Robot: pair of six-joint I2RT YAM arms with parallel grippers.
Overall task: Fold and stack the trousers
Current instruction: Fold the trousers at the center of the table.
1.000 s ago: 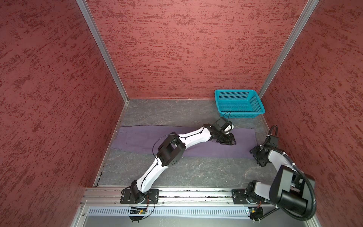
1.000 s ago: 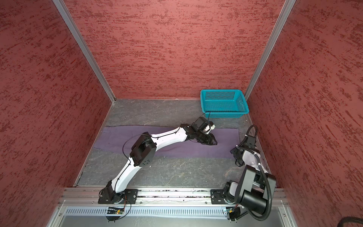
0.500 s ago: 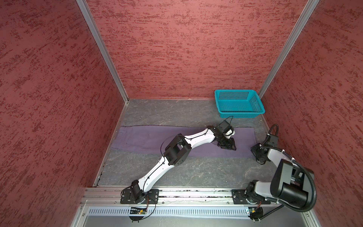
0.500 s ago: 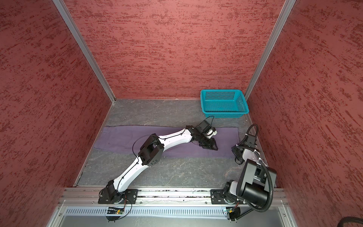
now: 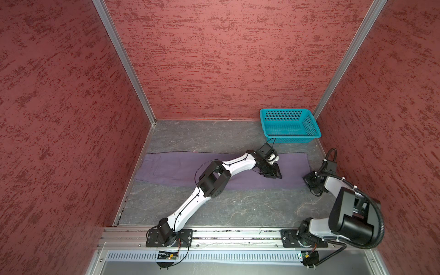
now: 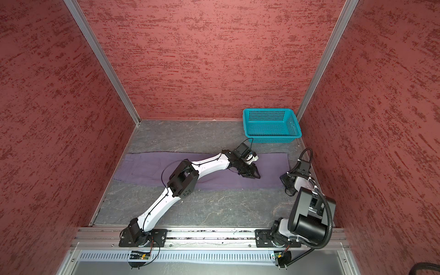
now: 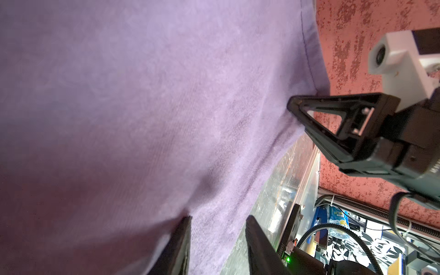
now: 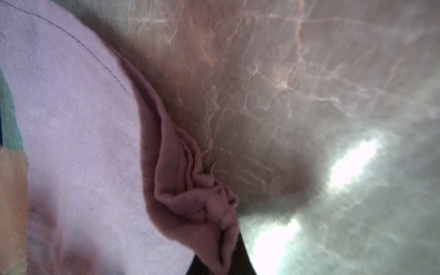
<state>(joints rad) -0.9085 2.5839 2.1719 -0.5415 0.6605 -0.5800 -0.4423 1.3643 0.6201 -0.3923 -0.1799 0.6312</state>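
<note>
Fold beginning — right end effector (image 7: 291,106) clamps the trousers (image 5: 176,166) at the hem, left end effector (image 5: 273,175) rests jaws-apart mid-leg; the next move likely means carrying the hem waistward.

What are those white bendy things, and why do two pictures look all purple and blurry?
Those are two robot arms, each ending in a two-fingered hand. Two pictures look down from above. The close-up ones come from small cameras on the wrists, so they mostly see cloth. On the grey table lies a long pair of purple trousers, spread flat, with a teal basket in the far corner. The left hand rests open on the trousers. The right hand is shut, pinching a bunched bit of their edge.
</note>
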